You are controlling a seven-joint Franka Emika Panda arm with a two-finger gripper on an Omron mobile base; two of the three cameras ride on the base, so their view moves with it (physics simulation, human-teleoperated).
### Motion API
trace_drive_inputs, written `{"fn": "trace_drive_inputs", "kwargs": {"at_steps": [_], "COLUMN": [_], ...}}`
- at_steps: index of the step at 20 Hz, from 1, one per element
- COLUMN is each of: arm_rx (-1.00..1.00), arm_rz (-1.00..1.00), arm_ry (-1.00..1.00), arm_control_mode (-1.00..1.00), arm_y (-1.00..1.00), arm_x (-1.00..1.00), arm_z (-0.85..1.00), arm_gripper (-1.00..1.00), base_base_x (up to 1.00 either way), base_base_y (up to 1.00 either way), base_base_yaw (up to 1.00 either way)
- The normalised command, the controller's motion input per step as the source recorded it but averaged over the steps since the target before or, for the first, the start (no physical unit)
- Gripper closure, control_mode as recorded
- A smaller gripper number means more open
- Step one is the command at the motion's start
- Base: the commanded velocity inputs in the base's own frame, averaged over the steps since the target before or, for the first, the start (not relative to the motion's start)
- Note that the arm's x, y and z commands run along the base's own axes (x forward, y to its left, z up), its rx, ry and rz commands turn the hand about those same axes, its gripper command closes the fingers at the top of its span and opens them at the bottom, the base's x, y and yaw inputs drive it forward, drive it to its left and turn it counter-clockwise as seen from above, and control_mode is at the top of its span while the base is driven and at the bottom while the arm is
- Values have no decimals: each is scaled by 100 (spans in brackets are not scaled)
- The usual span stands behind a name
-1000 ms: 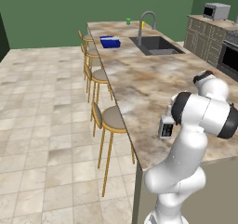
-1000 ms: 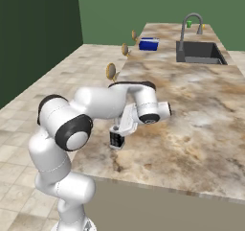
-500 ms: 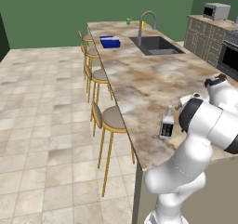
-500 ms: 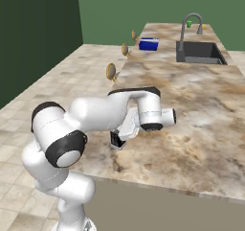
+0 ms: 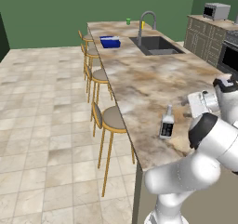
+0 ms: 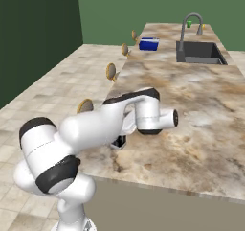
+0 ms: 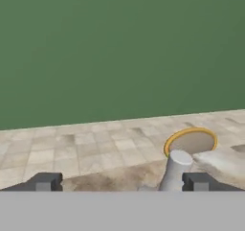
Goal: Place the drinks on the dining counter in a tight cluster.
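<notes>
Jaws are spreading wide beside the small light grey black-labelled bottle [image 5: 167,123], standing at the tabletop's [image 5: 148,74] 7 o'clock corner. It is looking light, rigid and tippy, so gripping the labelled body seems safest.

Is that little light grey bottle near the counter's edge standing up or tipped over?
Standing upright: the bottle rests on its base on the counter, neck pointing up.

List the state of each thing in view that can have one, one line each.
Small light grey bottle: upright on the dining counter near its stool-side edge, cap on, ungripped.
Gripper: open, fingers spread wide, nothing between them.
Faucet: no water running.
Nearest stool: upright, unoccupied.
</notes>
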Motion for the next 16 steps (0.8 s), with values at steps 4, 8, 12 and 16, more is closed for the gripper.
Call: {"fn": "trace_drive_inputs", "kwargs": {"at_steps": [4, 8, 12, 16], "arm_rx": [-18, -28, -27, -22], "arm_rz": [-25, -22, -29, -38], "arm_ry": [42, 50, 43, 36], "arm_control_mode": [-100, -100, -100, -100], "arm_y": [2, 4, 0, 0], "arm_x": [-1, 0, 0, 0], "arm_z": [44, 41, 23, 17], "arm_gripper": [-100, -100, -100, -100], "base_base_x": [0, 0, 0, 0], "base_base_y": [0, 0, 0, 0], "base_base_yaw": [0, 0, 0, 0]}}
